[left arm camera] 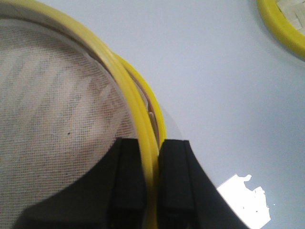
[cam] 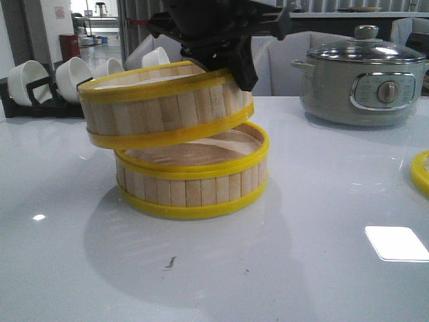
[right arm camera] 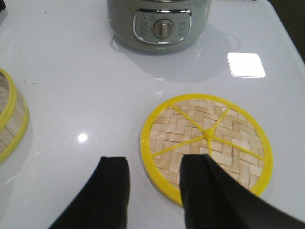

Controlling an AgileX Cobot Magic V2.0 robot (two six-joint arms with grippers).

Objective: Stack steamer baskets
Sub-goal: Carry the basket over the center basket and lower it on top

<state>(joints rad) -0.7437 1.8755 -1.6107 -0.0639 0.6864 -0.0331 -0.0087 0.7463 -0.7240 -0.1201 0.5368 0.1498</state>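
Observation:
A lower steamer basket (cam: 194, 180) stands on the white table. My left gripper (cam: 234, 64) is shut on the right rim of an upper steamer basket (cam: 161, 107), holding it tilted, its left side off to the left, its right edge raised over the lower basket. In the left wrist view the black fingers (left arm camera: 128, 181) clamp the yellow rim (left arm camera: 143, 129), with the white lining (left arm camera: 52, 109) inside. My right gripper (right arm camera: 155, 191) is open and empty above the table beside a flat woven bamboo lid (right arm camera: 209, 138) with a yellow rim.
A grey-green electric pot (cam: 365, 84) with a glass lid stands at the back right, and also shows in the right wrist view (right arm camera: 159, 24). White bowls (cam: 67, 77) on a black rack stand at the back left. The lid's edge (cam: 421, 173) shows at the right.

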